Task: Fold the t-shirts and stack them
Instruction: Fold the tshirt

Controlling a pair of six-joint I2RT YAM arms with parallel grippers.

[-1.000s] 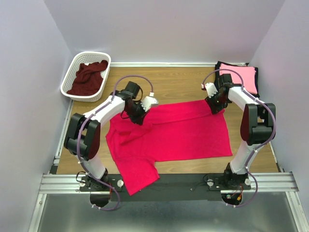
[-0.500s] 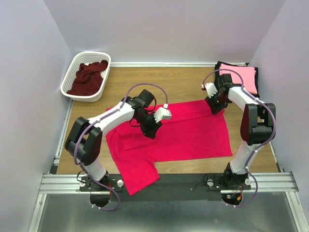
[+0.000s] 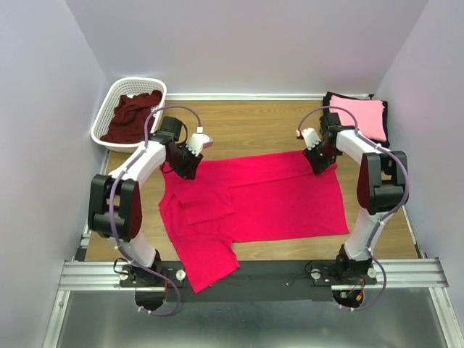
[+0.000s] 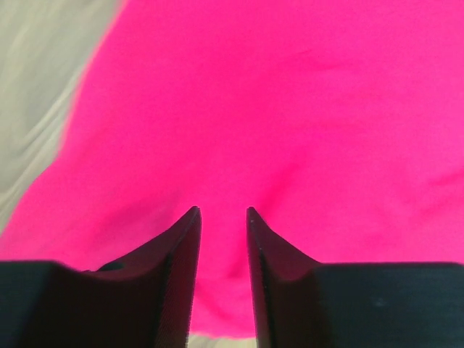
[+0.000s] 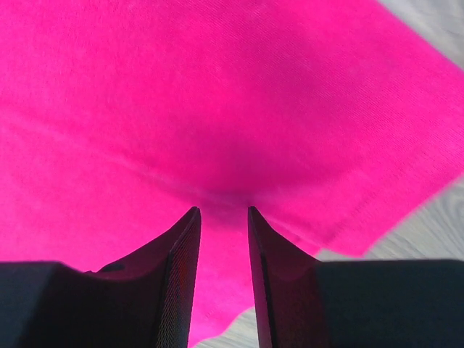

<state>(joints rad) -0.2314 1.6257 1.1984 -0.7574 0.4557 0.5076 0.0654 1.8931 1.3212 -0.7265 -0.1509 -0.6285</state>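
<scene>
A bright crimson-red t-shirt [image 3: 275,196] lies spread flat across the wooden table. My left gripper [image 3: 186,167] points down at its far left corner, jaws a little apart, with red cloth [image 4: 290,109] under the tips and nothing pinched. My right gripper [image 3: 320,162] stands the same way over the far right corner. Its tips press a slight dimple into the cloth [image 5: 217,94]. A folded light pink t-shirt [image 3: 362,116] rests on a black t-shirt [image 3: 328,103] at the back right. A dark maroon t-shirt [image 3: 134,116] lies crumpled in the basket.
The white lattice basket [image 3: 98,130] sits at the back left corner. Purple walls close in the table on three sides. Bare wood [image 3: 254,127] shows behind the red shirt. One red sleeve [image 3: 210,264] hangs toward the near metal rail.
My left gripper went from shut to open; it swung out over the middle of the red shirt, then back to the far left corner. The right gripper barely moved.
</scene>
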